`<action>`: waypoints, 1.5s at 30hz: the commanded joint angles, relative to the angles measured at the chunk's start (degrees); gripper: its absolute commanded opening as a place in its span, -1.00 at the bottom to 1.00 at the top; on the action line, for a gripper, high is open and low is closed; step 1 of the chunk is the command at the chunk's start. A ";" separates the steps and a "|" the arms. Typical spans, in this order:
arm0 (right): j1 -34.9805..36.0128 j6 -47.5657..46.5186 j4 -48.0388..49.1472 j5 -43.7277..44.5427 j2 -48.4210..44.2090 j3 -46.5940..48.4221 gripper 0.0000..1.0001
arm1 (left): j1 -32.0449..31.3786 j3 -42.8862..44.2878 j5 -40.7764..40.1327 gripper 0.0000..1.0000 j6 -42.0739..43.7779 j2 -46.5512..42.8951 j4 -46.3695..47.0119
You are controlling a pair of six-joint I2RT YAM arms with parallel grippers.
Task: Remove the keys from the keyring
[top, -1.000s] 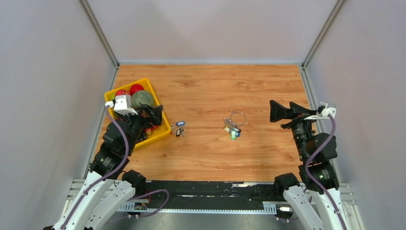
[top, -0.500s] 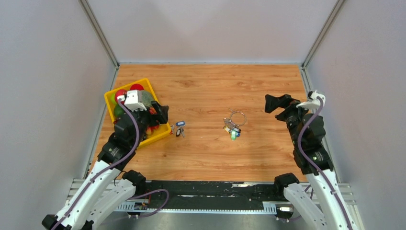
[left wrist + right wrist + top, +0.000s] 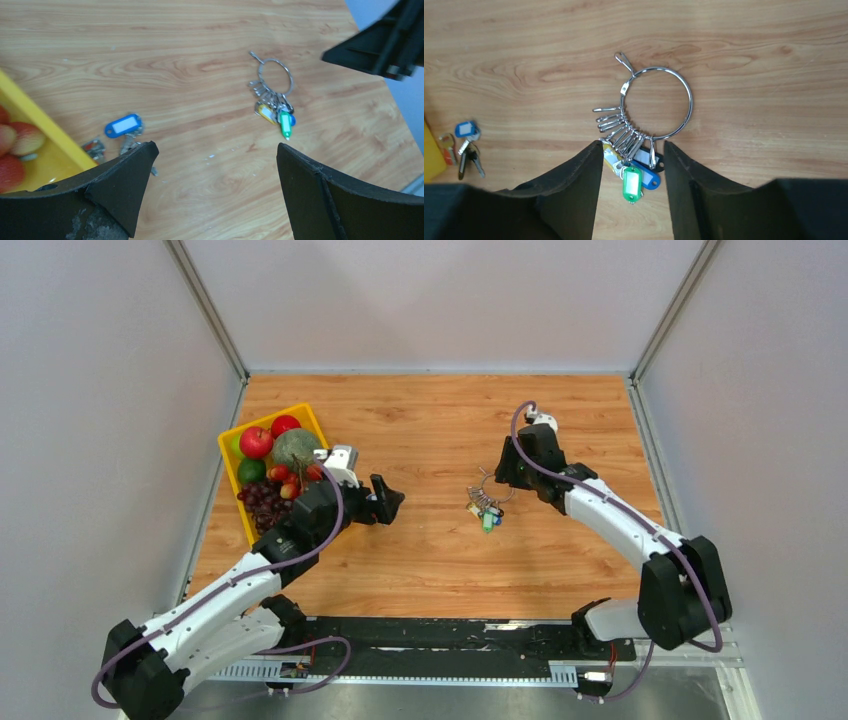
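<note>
The keyring (image 3: pixel 687 107), a silver wire loop, lies flat on the wooden table, also in the top view (image 3: pixel 483 487) and the left wrist view (image 3: pixel 292 77). The keys (image 3: pixel 632 182) hang off its near side on small clips, with green, blue, black and yellow tags (image 3: pixel 487 515). My right gripper (image 3: pixel 633 145) hovers over them, jaws partly apart with the tags showing in the gap and nothing gripped (image 3: pixel 503 477). My left gripper (image 3: pixel 215 146) stands wide open and empty over some loose keys, left of the keyring (image 3: pixel 385 503).
A blue-tagged key (image 3: pixel 122 125) and other loose keys (image 3: pixel 466 145) lie by the yellow fruit basket (image 3: pixel 228 455) at the left. In the left wrist view the right gripper's dark body (image 3: pixel 385 45) shows at the upper right.
Both arms have swung in from the sides toward the middle. The right gripper now hangs over the keyring with its jaws narrower. The left arm has left the basket.
</note>
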 commanded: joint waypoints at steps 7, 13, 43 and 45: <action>1.05 -0.27 0.62 -2.78 8.62 1.19 -0.29 | -3.87 1.12 0.87 1.00 3.90 5.60 8.21; 1.53 -0.55 1.74 -2.64 11.31 0.36 -0.29 | -3.88 0.54 0.97 1.00 5.26 4.39 8.33; 3.93 -2.59 7.70 -11.26 -2.25 -3.59 -1.00 | -3.88 -3.21 5.18 1.00 5.86 6.27 16.31; 3.94 -3.96 7.65 -12.61 -5.01 -2.85 -1.00 | -3.94 -3.49 6.44 1.00 5.77 6.87 18.14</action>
